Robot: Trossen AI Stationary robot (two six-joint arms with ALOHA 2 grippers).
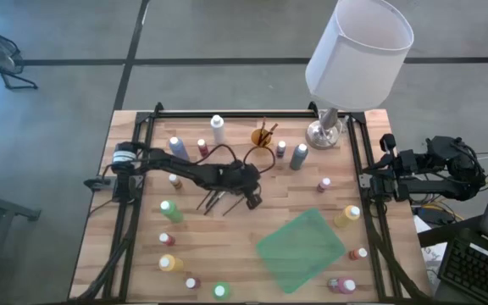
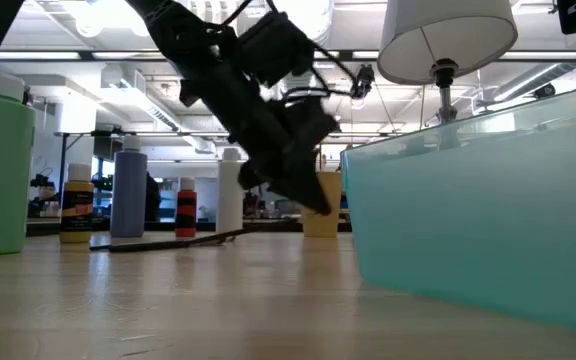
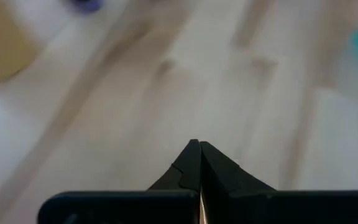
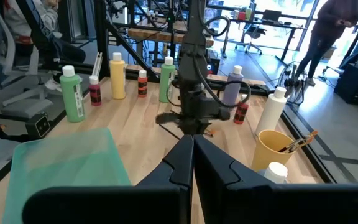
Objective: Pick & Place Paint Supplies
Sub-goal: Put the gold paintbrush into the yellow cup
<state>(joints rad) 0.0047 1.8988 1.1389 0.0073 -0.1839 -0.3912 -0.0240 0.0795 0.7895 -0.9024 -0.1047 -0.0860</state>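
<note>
Small paint bottles stand scattered over the wooden table, among them a green one [image 1: 169,210], a white one [image 1: 218,129] and a yellow one [image 1: 348,215]. Thin dark brushes [image 1: 213,202] lie flat at the table's middle. My left gripper [image 1: 254,202] hangs just right of them, a little above the wood, slanting down; in its wrist view the fingers [image 3: 188,158] are shut with nothing visible between them. A teal tray [image 1: 299,250] lies at the near right. My right gripper [image 4: 191,142] waits shut at the table's right edge.
A yellow cup [image 1: 263,135] holding brushes stands at the far middle. The white-shaded lamp [image 1: 358,47] with its silver base [image 1: 324,133] stands at the far right. Black rails [image 1: 142,152] run along the table's sides. Bare wood lies between the brushes and the tray.
</note>
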